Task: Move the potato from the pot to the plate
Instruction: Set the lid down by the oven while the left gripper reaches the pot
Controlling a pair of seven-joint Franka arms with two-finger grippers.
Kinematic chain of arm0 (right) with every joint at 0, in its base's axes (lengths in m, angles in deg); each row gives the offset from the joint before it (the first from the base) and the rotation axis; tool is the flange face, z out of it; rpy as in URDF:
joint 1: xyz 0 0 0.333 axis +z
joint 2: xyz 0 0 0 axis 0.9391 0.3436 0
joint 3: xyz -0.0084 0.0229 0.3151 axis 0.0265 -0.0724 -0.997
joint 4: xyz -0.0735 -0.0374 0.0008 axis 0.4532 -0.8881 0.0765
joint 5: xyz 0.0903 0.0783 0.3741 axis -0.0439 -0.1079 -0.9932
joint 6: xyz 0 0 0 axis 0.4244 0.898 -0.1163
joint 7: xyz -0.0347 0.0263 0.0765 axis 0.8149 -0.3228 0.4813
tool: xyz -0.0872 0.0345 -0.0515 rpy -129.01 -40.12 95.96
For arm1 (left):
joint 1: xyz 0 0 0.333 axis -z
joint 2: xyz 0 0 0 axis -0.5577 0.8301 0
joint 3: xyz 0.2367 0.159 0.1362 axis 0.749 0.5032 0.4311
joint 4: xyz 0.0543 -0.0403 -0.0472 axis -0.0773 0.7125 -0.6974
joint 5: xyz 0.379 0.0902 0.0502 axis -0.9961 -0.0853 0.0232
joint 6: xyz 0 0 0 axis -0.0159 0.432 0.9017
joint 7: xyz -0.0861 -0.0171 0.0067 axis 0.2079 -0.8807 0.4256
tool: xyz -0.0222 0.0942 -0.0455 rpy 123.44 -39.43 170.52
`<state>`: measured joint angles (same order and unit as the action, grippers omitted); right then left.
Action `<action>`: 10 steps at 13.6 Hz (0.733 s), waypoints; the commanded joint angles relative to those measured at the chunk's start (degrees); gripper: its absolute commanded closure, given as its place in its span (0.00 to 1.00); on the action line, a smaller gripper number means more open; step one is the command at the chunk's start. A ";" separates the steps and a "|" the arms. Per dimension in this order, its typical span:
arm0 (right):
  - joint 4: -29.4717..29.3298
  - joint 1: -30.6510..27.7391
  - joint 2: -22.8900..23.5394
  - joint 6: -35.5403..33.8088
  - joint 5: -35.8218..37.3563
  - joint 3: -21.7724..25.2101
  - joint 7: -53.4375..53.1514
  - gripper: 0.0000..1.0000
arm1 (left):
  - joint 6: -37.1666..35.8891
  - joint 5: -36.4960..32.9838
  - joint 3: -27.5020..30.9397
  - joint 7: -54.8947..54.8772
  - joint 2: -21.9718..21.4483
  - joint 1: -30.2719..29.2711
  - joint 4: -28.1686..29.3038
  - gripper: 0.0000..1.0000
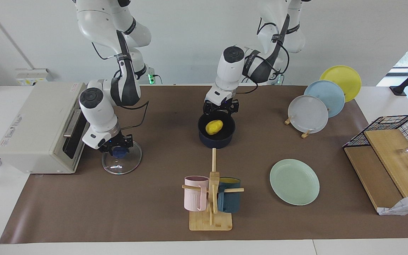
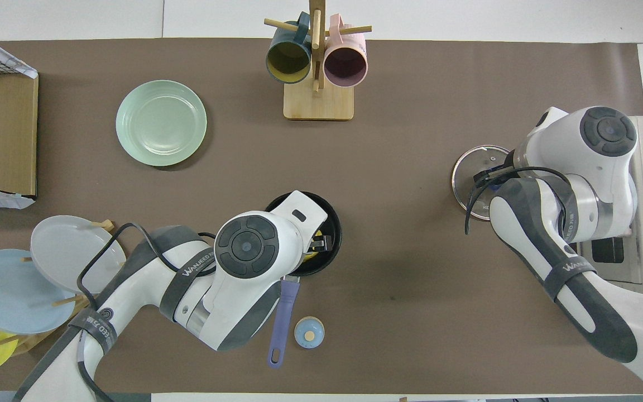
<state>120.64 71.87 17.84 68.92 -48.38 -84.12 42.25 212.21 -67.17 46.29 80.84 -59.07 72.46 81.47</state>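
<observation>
Clearly spread apart, with nothing between them: fingertips (image 1: 208, 108) of the left gripper (image 1: 221, 108), hanging just above the rim of the pot (image 1: 216, 141), near the middle of the opening. Not yet down on the potato (image 1: 214, 126), lying loose on the black bottom of the pot, near the middle.

Likely to go wrong first at the close: glossy, lumpy skin, so easy to squirt sideways out of a pinch taken off-centre or too high. Could also catch the pot wall with one fingertip on the descent and shove the pot, handle (image 2: 281, 312) and all, toward the mug rack (image 1: 211, 198).

Long carry afterward to the plate (image 1: 294, 181), farther from the robots and toward the left arm's end of the table; with a weak grip, risk of dropping short on the mat (image 1: 154, 212).

Waiting toward the right arm's end: right gripper (image 1: 117, 148), down at the knob of the glass lid (image 1: 122, 164) beside the toaster oven (image 1: 37, 127); whether clamped on it, cannot tell.
</observation>
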 commanded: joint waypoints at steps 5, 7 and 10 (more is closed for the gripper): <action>-18.86 -0.82 -1.64 -24.68 -0.74 -0.90 -0.16 0.00 | 3.05 0.49 0.99 2.71 2.86 2.91 0.81 0.00; -26.78 -1.26 -2.16 -35.85 -0.83 -0.81 -0.95 0.00 | 2.97 0.49 0.99 2.72 3.66 3.09 0.80 0.00; -27.35 -0.91 -7.16 -41.26 -0.83 -0.72 -4.98 0.00 | 2.97 0.49 1.08 3.06 4.36 4.23 0.72 0.00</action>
<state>93.30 71.70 12.66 29.76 -48.44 -84.08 40.06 213.82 -67.17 46.26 82.89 -54.97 74.59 81.62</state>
